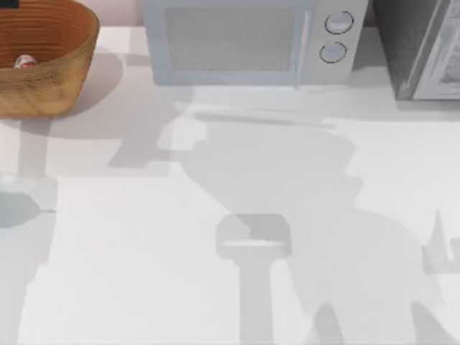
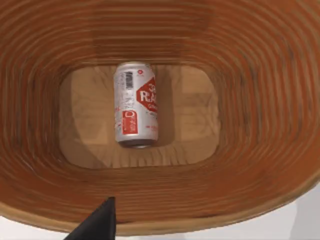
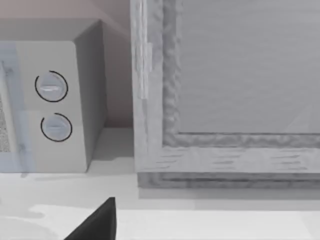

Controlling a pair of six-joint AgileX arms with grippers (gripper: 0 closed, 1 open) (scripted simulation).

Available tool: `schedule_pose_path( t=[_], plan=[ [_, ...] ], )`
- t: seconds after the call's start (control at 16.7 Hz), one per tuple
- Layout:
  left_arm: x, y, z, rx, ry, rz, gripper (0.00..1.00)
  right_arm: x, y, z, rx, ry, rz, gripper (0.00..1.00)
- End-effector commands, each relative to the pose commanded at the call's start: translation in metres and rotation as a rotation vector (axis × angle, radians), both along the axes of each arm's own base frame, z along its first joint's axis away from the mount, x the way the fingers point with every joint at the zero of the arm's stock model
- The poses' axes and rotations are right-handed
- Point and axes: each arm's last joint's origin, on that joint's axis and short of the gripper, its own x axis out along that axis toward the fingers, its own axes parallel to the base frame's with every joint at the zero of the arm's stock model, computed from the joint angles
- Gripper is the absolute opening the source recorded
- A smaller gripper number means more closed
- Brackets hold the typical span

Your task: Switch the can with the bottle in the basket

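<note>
The orange-brown woven basket [image 1: 72, 43] stands at the table's far left corner. The can [image 1: 25, 62], white with a red label, lies inside it. In the left wrist view I look straight down into the basket [image 2: 260, 75], and the can [image 2: 136, 105] lies on its side on the basket's floor. A dark tip of my left gripper [image 2: 97, 225] hangs above the basket's near rim, apart from the can. A dark tip of my right gripper [image 3: 97, 222] sits above the table, facing the far right corner. The bottle is out of view.
A pale microwave [image 1: 244, 39] with two round knobs [image 3: 52, 107] stands at the back centre. A grey cabinet [image 1: 424, 50] stands beside it at the back right. The white table [image 1: 144, 237] carries the arms' shadows across its middle and right.
</note>
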Motion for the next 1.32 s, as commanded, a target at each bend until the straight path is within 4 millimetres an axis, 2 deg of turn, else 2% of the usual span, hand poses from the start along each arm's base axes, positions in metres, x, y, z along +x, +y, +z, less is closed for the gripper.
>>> schedule_pose_path(
  t=[0.12,0.3,0.42,0.6,0.72,1.02,1.08,1.14,1.32],
  plan=[
    [0.038,0.011,-0.025,-0.024,0.083,0.000,1.00,0.000,0.000,0.000,0.000,0.000,0.000,1.00],
    [0.079,0.026,-0.068,-0.060,0.187,0.002,1.00,0.000,0.000,0.000,0.000,0.000,0.000,1.00],
    [0.096,0.035,-0.096,-0.082,0.241,0.003,1.00,0.000,0.000,0.000,0.000,0.000,0.000,1.00],
    [0.110,0.043,-0.128,-0.106,0.295,0.003,1.00,0.000,0.000,0.000,0.000,0.000,0.000,1.00],
    [0.114,0.045,-0.138,-0.114,0.310,0.003,1.00,0.000,0.000,0.000,0.000,0.000,0.000,1.00],
    [0.114,0.045,-0.140,-0.115,0.313,0.003,1.00,0.000,0.000,0.000,0.000,0.000,0.000,1.00],
    [0.115,0.039,-0.127,-0.108,0.279,-0.012,1.00,0.000,0.000,0.000,0.000,0.000,0.000,1.00],
    [0.115,0.039,-0.128,-0.109,0.281,-0.011,1.00,0.000,0.000,0.000,0.000,0.000,0.000,1.00],
    [0.118,0.041,-0.140,-0.115,0.309,0.001,1.00,0.000,0.000,0.000,0.000,0.000,0.000,1.00]
  ],
)
